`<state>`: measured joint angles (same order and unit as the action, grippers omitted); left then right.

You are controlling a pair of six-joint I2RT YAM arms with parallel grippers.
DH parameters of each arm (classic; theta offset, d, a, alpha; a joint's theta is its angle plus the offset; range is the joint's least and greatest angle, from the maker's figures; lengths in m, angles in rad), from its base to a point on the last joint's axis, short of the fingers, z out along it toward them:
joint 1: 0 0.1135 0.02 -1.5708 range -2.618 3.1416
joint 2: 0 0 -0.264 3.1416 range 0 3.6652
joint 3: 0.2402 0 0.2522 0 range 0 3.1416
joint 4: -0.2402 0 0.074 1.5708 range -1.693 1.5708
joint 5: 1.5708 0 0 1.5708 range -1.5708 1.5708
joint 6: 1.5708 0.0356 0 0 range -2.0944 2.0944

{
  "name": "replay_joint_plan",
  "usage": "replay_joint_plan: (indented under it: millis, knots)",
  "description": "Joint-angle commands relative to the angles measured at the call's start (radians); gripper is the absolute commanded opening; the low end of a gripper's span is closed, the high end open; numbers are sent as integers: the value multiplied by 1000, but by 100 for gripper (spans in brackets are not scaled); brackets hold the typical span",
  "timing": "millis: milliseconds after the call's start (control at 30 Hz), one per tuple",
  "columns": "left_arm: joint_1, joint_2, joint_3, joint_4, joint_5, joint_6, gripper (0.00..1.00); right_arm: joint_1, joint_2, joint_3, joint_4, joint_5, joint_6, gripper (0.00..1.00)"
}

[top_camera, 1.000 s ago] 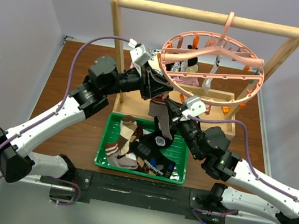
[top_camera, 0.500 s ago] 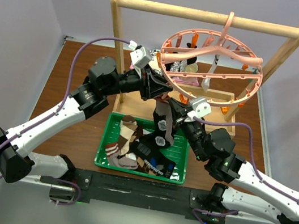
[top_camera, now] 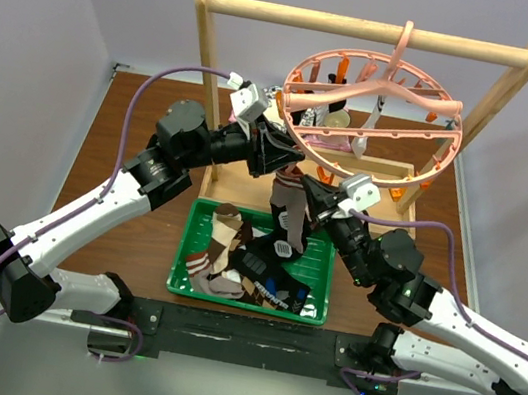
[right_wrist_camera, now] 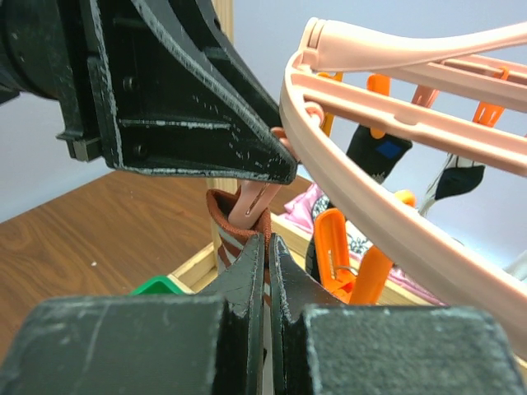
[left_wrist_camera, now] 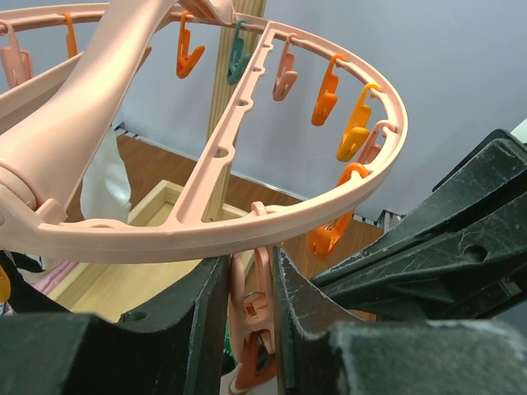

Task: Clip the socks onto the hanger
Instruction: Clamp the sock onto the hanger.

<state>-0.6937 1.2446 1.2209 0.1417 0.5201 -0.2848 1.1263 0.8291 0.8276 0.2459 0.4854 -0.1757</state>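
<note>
Raised right pincer (right_wrist_camera: 265, 243) pinches brown sock (right_wrist_camera: 222, 226) just under clip (right_wrist_camera: 253, 200).

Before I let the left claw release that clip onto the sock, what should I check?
1. Left claw squeezing the pink clip: ok, the clip sits inside it.
2. Right claw shut on the brown striped sock: ok.
3. Sock cuff raised to the clip's lower end: ok in the right wrist view.
4. Cuff seated between the clip's halves: cannot tell, the claws hide it.
5. Hanger hooked on the wooden rack: ok.
</note>
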Motion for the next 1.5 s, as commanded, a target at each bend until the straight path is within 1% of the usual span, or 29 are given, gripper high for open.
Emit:
replay_joint_plan:
  millis: [0,333,400,500,567,600,633,667,733,767,933,1100,1200,1300,1333,1400,1467]
  knots:
    - [-1,-27,6,-8,44,44,0,-3,-30,57,21,-5,-1,0]
    - [-1,-30,2,-11,35,50,0,-5,-22,71,13,-1,-11,0]
    - [-1,-30,-1,-14,12,58,7,-5,-15,74,13,-1,-16,0]
    - [-1,-33,-8,-16,-31,59,29,-5,-2,77,16,-4,-18,0]
    - [-1,-36,-12,-13,-43,58,60,-5,5,82,15,-8,-21,0]
    - [0,-37,-14,-8,-52,49,69,-3,16,85,13,-10,-22,0]
    - [0,-37,-17,-5,-57,44,84,-5,19,87,15,-11,-22,0]
    - [2,-39,-17,-5,-60,41,90,-5,24,90,13,-14,-22,0]
    - [3,-40,-17,-8,-68,27,98,-5,36,93,15,-16,-22,0]
    - [5,-40,-17,-8,-74,26,100,-5,39,96,15,-18,-24,0]
    - [13,-53,-23,-25,-123,13,100,-6,77,103,18,-28,-13,0]
    - [14,-57,-20,-86,-268,21,100,-6,149,131,41,-73,10,0]
    - [23,-76,-18,-109,-304,19,100,-5,228,163,62,-79,22,0]
    - [39,-106,-5,-151,-350,27,100,-6,310,205,73,-65,33,6]
    - [49,-123,2,-192,-367,33,100,-7,327,215,85,-61,33,11]
    - [57,-148,28,-253,-426,61,100,-6,383,226,124,-50,33,16]
    - [72,-168,45,-292,-484,68,100,-7,428,274,128,-35,21,20]
